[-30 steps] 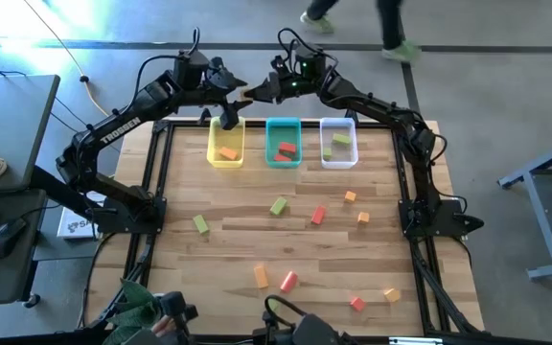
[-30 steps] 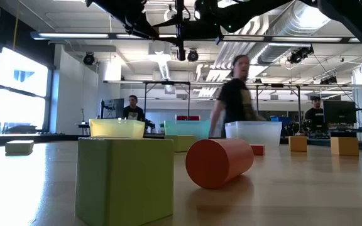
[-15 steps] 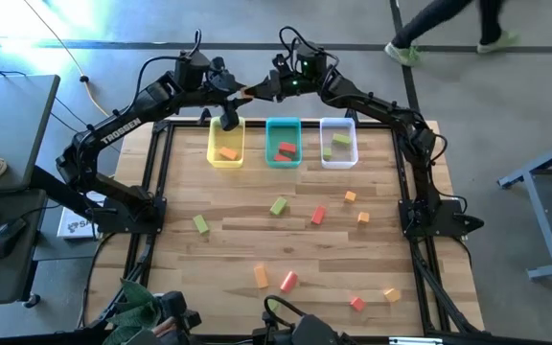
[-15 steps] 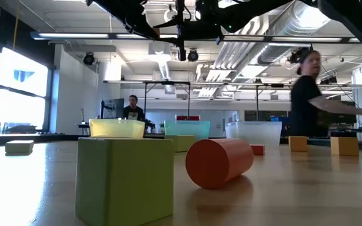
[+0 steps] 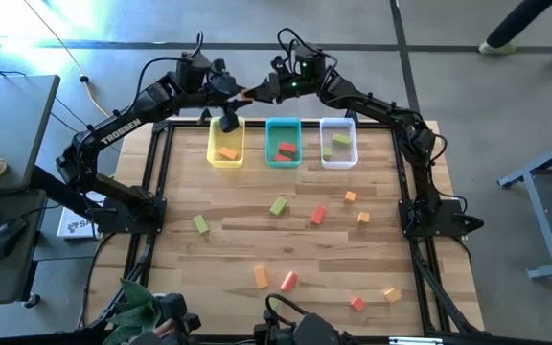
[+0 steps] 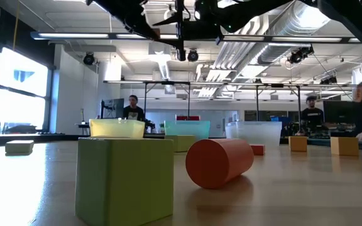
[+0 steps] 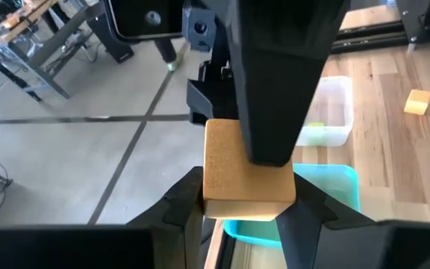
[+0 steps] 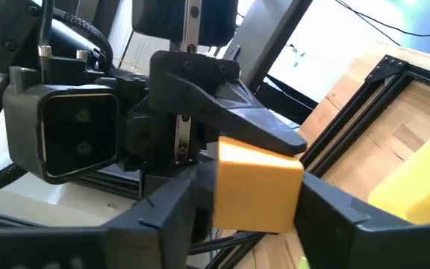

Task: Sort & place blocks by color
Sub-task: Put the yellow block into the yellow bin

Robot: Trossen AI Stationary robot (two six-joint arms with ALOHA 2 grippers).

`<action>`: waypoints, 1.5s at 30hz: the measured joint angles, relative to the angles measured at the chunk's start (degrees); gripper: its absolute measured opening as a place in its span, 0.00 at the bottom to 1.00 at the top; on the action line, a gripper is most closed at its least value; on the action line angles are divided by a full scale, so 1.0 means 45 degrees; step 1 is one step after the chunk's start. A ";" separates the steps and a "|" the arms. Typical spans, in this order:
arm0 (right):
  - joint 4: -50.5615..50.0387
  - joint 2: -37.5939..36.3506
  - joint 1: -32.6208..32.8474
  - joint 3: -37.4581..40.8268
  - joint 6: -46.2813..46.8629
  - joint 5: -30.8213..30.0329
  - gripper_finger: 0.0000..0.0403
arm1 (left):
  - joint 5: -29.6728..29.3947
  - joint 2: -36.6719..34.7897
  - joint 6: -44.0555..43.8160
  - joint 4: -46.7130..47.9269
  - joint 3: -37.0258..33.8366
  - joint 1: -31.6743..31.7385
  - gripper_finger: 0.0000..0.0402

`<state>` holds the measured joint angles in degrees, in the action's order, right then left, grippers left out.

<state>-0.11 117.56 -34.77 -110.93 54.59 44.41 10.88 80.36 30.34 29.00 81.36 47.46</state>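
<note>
High view: I see left gripper and right gripper meeting at top centre, behind the yellow bin.
Left wrist view: my fingers and the other arm's both clench the orange block.
Right wrist view: same block, clamped mid-frame.
Low view: loose blocks across the table.

Crowded at the far edge, open wood in the middle

Both grippers meet over the far table rim, the left gripper and right gripper pinching one orange block between them, overlapping only the yellow bin's far edge; the teal bin and clear bin lie unobstructed.
</note>
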 joint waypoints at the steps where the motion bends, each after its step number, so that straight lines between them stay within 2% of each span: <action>1: -0.0014 0.0000 -0.0036 0.0000 -0.0063 0.0006 0.50 | -0.0132 0.0000 0.0007 0.0109 0.0000 -0.0005 0.26; 8: 0.0075 -0.0010 -0.0558 -0.0003 -0.0227 0.0380 0.55 | -0.1717 0.0001 -0.0045 0.1764 0.0000 0.0007 0.26; 13: -0.0063 -0.0005 -0.0975 -0.0010 -0.0450 0.1945 0.55 | -0.2954 0.0047 -0.0828 0.3755 0.0000 -0.0077 0.26; 17: -0.0751 -0.0005 -0.1009 -0.0010 -0.0891 0.2897 0.55 | -0.3072 0.0222 -0.2122 0.5028 0.0000 -0.0063 0.26; 22: -0.3180 -0.0005 -0.0825 -0.0010 -0.2677 0.2891 0.55 | -0.3271 0.0964 -0.4048 0.5934 0.0005 -0.0068 0.27; 28: -0.5803 -0.0005 -0.0530 -0.0010 -0.4737 0.2571 0.55 | -0.3172 0.2209 -0.5323 0.6097 0.0000 -0.0068 0.27; 39: -0.8682 -0.0005 0.0164 -0.0010 -0.6403 0.2446 0.55 | -0.3140 0.4245 -0.5752 0.5859 0.0005 -0.0095 0.28; 45: -1.0907 -0.0005 0.0814 -0.0010 -0.7524 0.1634 0.55 | -0.3126 0.4735 -0.5941 0.5841 0.0015 -0.0070 0.29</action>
<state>-49.19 117.54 -31.11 -110.98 20.73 51.76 -3.18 101.66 3.61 55.29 81.43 47.15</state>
